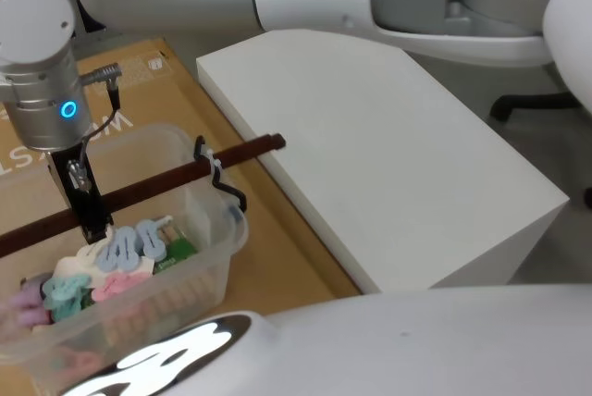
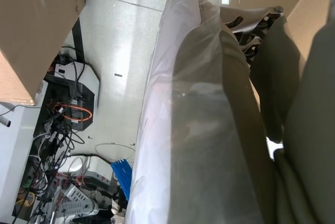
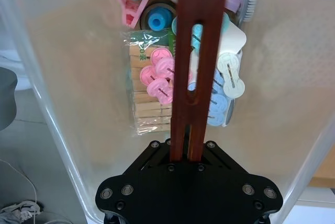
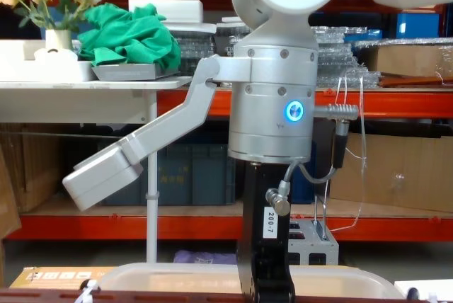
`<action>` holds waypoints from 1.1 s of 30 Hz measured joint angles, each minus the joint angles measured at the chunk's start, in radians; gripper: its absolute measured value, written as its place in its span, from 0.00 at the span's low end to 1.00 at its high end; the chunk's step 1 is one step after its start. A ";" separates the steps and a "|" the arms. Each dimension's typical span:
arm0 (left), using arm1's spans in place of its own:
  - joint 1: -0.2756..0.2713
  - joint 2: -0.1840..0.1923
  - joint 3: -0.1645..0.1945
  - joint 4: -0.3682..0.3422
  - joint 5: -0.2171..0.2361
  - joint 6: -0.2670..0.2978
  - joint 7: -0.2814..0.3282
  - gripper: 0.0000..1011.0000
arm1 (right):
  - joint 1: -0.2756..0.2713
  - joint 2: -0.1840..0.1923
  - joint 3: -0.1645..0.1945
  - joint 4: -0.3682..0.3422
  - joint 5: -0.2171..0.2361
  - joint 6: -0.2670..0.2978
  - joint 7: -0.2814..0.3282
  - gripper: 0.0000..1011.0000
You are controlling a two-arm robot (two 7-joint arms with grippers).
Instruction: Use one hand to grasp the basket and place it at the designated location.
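Holding the thin red-brown handle near its middle, the right gripper has its jaws closed on the bar and on nothing else. The basket is at about 8 o'clock in the head view, over a sheet of brown cardboard. I cannot tell if it hangs in the air or rests there. A big white box sits just beside it at 2 o'clock. The left arm is parked off to the side, its wrist looking down at a floor with cables.

What could go wrong? The handle is joined to the basket by a black clip and a white zip tie, so a quick pull could make it slip off the rim. The bar is thin, so it might slide in the jaws and let the basket tip. A fast swing could rock the basket and toss things out. The far end of the handle pokes toward the white box and could bump it. No mark shows where the basket should go.

Inside is a heap of small things: pink clips, pale blue clips, a bag of wooden pegs and a round blue cap. They lie loose, mostly toward the 8 o'clock end, so that side may sag.
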 joint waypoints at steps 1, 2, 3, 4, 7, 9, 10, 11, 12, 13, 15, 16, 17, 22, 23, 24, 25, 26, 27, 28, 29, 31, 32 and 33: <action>0.000 0.000 0.000 0.000 0.000 0.000 0.000 0.00 | 0.000 0.000 0.000 0.000 0.001 0.000 0.001 0.01; 0.000 0.000 0.000 0.000 0.000 0.000 0.000 0.00 | 0.000 -0.001 -0.001 0.000 0.002 0.000 0.002 0.00; 0.000 0.000 0.000 0.000 0.000 0.000 0.000 0.00 | 0.000 -0.001 -0.001 0.000 0.003 0.000 0.002 0.00; 0.000 0.000 0.000 0.000 0.000 0.000 0.000 0.00 | 0.000 -0.001 -0.001 0.000 0.003 0.000 0.002 0.00; 0.000 0.000 0.000 0.000 0.000 0.000 0.000 0.00 | 0.000 -0.001 -0.001 0.000 0.004 0.001 0.003 0.00; 0.000 0.000 0.000 0.000 0.000 0.000 0.000 0.00 | 0.001 -0.002 -0.001 0.001 0.005 0.001 0.004 0.00; 0.000 0.000 0.000 0.000 0.000 0.000 0.000 0.00 | 0.002 -0.003 -0.001 0.002 0.007 0.001 0.004 0.00; 0.000 0.000 0.000 0.000 0.000 0.000 0.000 0.00 | 0.003 -0.003 0.000 0.002 0.007 0.001 0.004 0.00; 0.000 0.000 0.000 0.000 0.000 0.000 0.000 0.00 | 0.004 -0.003 0.000 0.004 0.009 0.002 0.005 0.00; 0.000 0.000 0.000 0.000 0.000 0.000 0.000 0.00 | 0.005 -0.004 0.001 0.004 0.010 0.002 0.005 0.00; 0.000 0.000 0.000 0.000 0.000 0.000 0.000 0.00 | 0.007 -0.005 0.004 0.008 0.014 0.003 0.007 0.00; 0.000 0.000 0.000 0.000 0.000 0.000 0.000 0.00 | 0.009 -0.006 0.005 0.009 0.015 0.002 0.008 0.00; 0.000 0.000 0.000 0.000 0.000 0.000 0.000 0.00 | 0.011 -0.007 0.006 0.012 0.017 0.001 0.009 0.00; 0.000 0.000 0.000 0.000 0.000 0.000 0.000 0.00 | 0.018 -0.010 0.011 0.021 0.024 -0.004 0.013 0.00; 0.000 0.000 0.000 0.000 0.000 0.000 0.000 0.00 | 0.019 -0.010 0.012 0.021 0.025 -0.004 0.013 0.00; 0.000 0.000 0.000 0.000 0.000 0.000 0.000 0.00 | 0.020 -0.010 0.012 0.022 0.026 -0.005 0.014 0.00; 0.000 0.000 0.000 0.000 0.000 0.000 0.000 0.00 | 0.020 -0.011 0.012 0.024 0.027 -0.005 0.015 0.00; 0.000 0.000 0.000 0.000 0.000 0.000 0.000 0.00 | 0.022 -0.012 0.012 0.026 0.029 -0.006 0.016 0.00; 0.000 0.000 0.000 0.000 0.000 0.000 0.000 0.00 | 0.023 -0.012 0.012 0.027 0.030 -0.006 0.017 0.00; 0.000 0.000 0.000 0.000 0.000 0.000 0.000 0.00 | 0.025 -0.013 0.013 0.028 0.032 -0.006 0.019 0.00; 0.000 0.000 0.000 0.000 0.000 0.000 0.000 0.00 | 0.027 -0.013 0.014 0.029 0.033 -0.006 0.020 0.00; 0.000 0.000 0.000 0.000 0.000 0.000 0.000 0.00 | 0.030 -0.013 0.015 0.033 0.035 -0.005 0.022 0.00; 0.000 0.000 0.000 0.000 0.000 0.000 0.000 0.00 | 0.033 -0.014 0.016 0.035 0.036 -0.004 0.024 0.00; 0.000 0.000 0.000 0.000 0.000 0.000 0.000 0.00 | 0.034 -0.014 0.016 0.036 0.036 -0.004 0.025 0.00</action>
